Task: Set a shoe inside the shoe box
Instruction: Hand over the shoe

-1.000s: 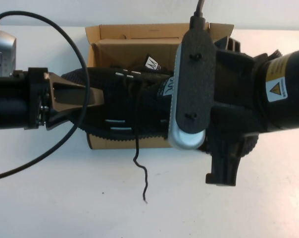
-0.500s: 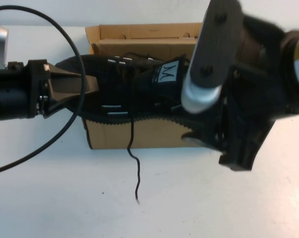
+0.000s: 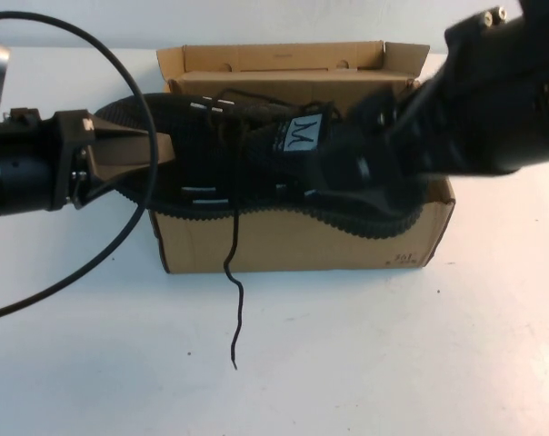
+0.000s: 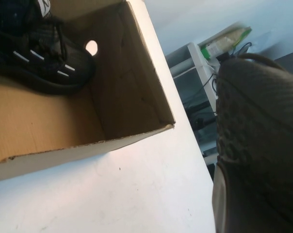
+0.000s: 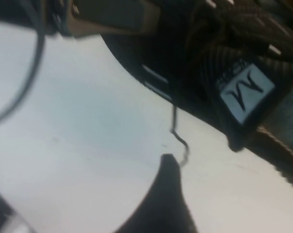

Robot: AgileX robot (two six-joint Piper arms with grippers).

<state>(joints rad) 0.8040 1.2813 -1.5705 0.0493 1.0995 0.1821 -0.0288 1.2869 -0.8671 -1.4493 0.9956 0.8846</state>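
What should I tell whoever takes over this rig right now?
Left gripper: jaws shut on the shoe's toe end, over the shoe box's left side.
Right gripper: at the shoe's heel end; jaw state unclear.
The shoe is carried above the open shoe box, its lace dangling down the front wall.
A second black sneaker already lies inside.
Left: lower the shoe in, release, withdraw both arms.

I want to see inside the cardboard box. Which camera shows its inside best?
The left wrist view: the shoe box shows its floor, walls and a shoe already inside. The high view has the carried shoe covering the opening; the right wrist view shows none of the inside.
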